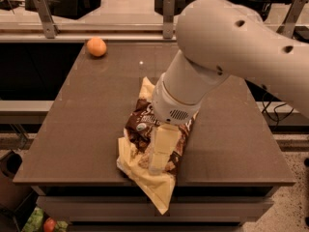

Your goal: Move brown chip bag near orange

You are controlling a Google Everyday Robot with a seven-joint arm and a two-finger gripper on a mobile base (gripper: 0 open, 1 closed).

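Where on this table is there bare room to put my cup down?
Bare table runs down the picture's left, between the orange and the bag, and also right of the bag. The front centre is crowded: the gripper is over the bag.
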